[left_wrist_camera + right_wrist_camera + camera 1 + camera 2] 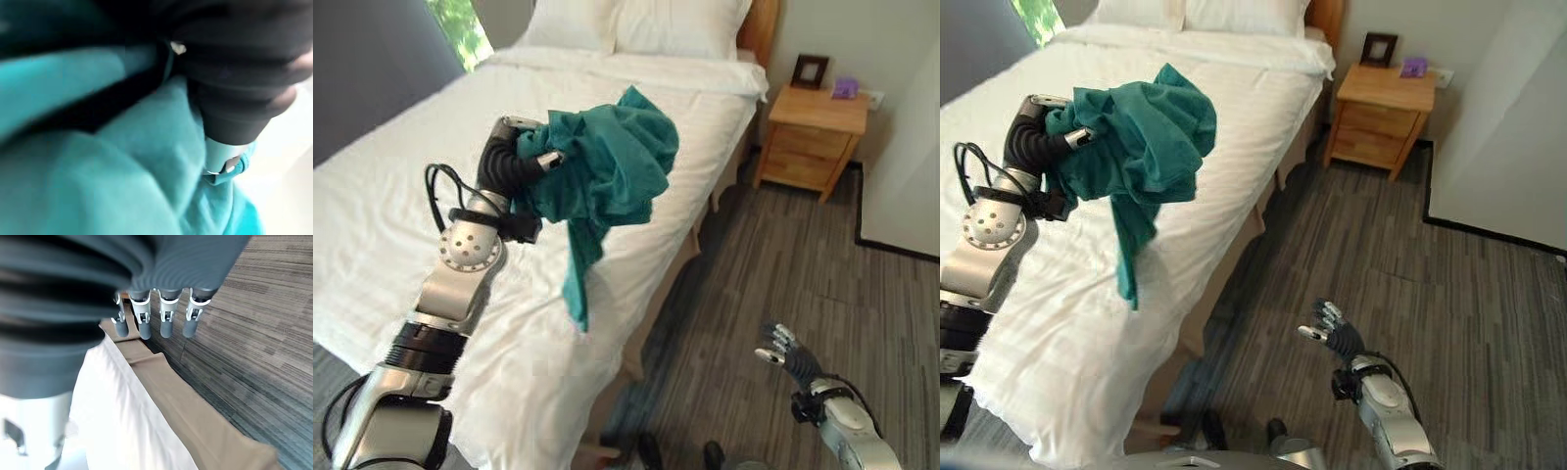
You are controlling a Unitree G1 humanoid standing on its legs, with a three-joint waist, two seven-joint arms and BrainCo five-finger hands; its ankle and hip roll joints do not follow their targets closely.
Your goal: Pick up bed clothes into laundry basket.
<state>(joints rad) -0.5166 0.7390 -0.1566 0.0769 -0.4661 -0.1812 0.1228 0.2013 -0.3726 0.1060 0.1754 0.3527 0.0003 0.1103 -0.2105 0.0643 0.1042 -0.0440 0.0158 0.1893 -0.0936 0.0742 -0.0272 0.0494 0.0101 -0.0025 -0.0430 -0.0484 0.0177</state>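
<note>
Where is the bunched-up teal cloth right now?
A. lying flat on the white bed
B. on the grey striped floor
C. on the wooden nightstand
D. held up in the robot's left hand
D: the left hand is curled round the bunched-up teal cloth, lifted above the white bed.

We see open striped floor (1410,274) to the right of the bed (401,196), where our right hand (1332,333) hangs with free room all round. The wooden nightstand (808,132) blocks the far corner beside the bed.

Left robot hand (514,162) fingers mostly buried in teal cloth (607,162).
</note>
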